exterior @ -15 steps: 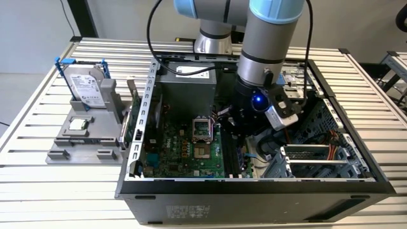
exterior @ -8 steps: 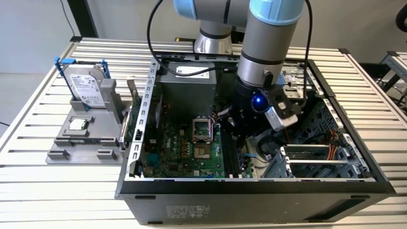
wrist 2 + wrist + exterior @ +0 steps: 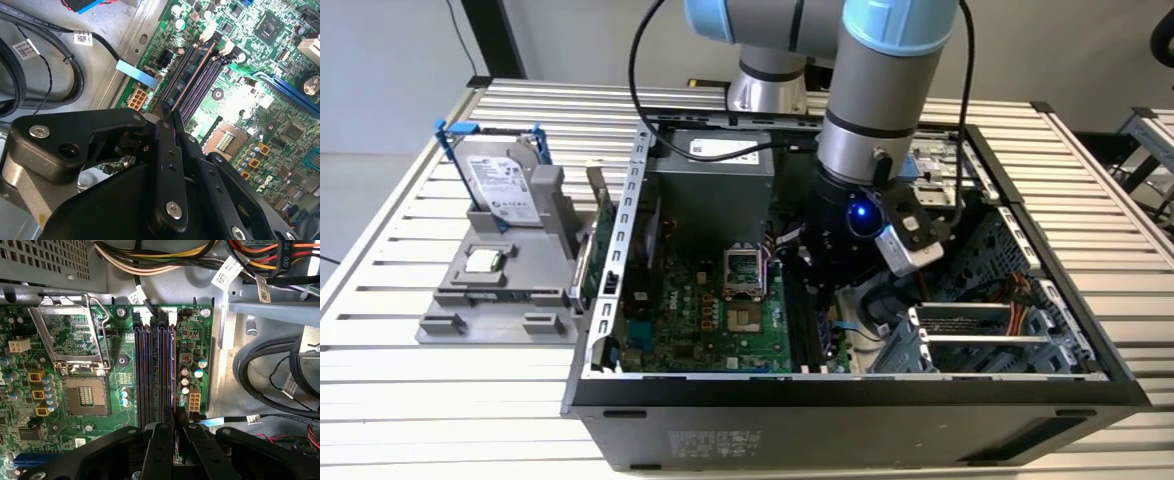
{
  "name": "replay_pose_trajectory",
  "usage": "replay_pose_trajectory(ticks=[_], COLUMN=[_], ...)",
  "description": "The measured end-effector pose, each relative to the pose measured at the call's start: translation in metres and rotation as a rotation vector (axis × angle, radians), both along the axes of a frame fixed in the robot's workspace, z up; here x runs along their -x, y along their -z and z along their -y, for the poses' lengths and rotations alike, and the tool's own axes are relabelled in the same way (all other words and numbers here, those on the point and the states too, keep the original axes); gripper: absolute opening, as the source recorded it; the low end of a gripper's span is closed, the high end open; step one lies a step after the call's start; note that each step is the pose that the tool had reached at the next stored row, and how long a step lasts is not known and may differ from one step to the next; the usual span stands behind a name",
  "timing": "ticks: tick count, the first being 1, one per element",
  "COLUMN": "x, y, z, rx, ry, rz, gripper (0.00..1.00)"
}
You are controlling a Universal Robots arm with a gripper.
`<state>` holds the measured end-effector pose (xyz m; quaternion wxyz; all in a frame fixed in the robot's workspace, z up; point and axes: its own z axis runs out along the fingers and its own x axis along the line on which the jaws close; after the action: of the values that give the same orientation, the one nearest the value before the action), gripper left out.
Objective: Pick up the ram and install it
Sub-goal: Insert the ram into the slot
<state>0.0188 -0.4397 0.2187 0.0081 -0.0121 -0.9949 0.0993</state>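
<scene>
In the second wrist view the ram (image 3: 193,70) shows edge-on as a long, thin, dark stick with a copper-coloured strip along one side. It stands upright on its long edge in the outermost of the dark memory slots on the green motherboard, on the side nearest the board's edge. Its far end reaches the pale latch at the head of the slot, and its near end runs in between the tips of the claw (image 3: 168,111), which pinch it.
</scene>
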Motion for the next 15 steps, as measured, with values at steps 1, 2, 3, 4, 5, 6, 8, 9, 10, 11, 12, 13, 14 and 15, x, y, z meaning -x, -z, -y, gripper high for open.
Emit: replay_pose_trajectory(ticks=[1,2,3,4,5,6,8,9,10,11,12,13,14,15], x=[0.0,0.0002,0.0003,0.0003,0.0003,0.0004,0.0004,0.0005,0.0009,0.0018,0.0027,0.0029,0.0029,0.0029], y=[0.0003,0.0007,0.0007,0.0008,0.0012,0.0016,0.003,0.0042,0.0061,0.0078,0.0096,0.0107,0.0109,0.0111], z=[0.0,0.0,0.0,0.0,0.0,0.0,0.0,0.0,0.0001,0.0003,0.0005,0.0007,0.0007,0.0007], rx=[-0.0002,-0.0003,0.0,0.0001,0.0,0.0,-0.0001,0.0001,0.0001,0.0002,0.0005,0.0008,0.0007,0.0007], ry=[0.0,0.0,0.001,0.001,0.001,0.001,0.002,0.003,0.004,0.006,0.007,0.008,0.008,0.008], rz=[0.0001,0.0001,0.0,0.0,0.0,0.0001,0.0001,0.0002,0.0007,0.0017,0.0026,0.0021,0.0023,0.0023], gripper=[0.0,0.0,0.0,0.0,0.0,0.0,0.0,0.0,0.0,0.0,0.0,0.0,0.0,0.0])
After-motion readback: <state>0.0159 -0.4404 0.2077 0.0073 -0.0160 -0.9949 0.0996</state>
